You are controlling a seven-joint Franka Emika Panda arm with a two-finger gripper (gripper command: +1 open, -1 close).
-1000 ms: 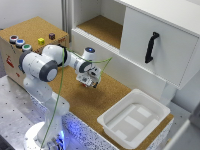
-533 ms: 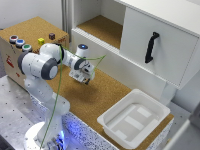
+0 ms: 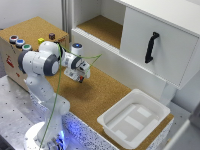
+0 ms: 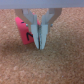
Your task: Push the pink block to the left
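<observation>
At the exterior view's left stands a raised cork-topped box (image 3: 20, 55) bearing several round buttons (image 3: 19, 42) in blue, green and dark tones and one small yellow cube-shaped button (image 3: 41, 40). Just beside it, the white Franka arm (image 3: 41, 64) rises from its base and reaches across toward the cork-covered desk (image 3: 102, 95). The end effector (image 3: 80, 78) points down at the desk surface near the front of the white cabinet (image 3: 150, 45). In the exterior view the pink block shows only as a faint reddish speck at the end effector's tip and cannot be resolved clearly. In the wrist view the fingers (image 4: 42, 35) stand narrow, tips drawn nearly together with nothing between them, and they rest at or just above the cork. The pink block (image 4: 23, 30) sits on the cork, touching or just beside the outer face of one finger, outside the pinch. Whether the finger presses the block or merely adjoins it cannot be told. Further to the exterior view's right, the cabinet has an open lower shelf with a cork floor and a closed door carrying a black handle (image 3: 151, 46). At the far right, well apart from the end effector, a white tray (image 3: 134, 117) lies on the desk.
</observation>
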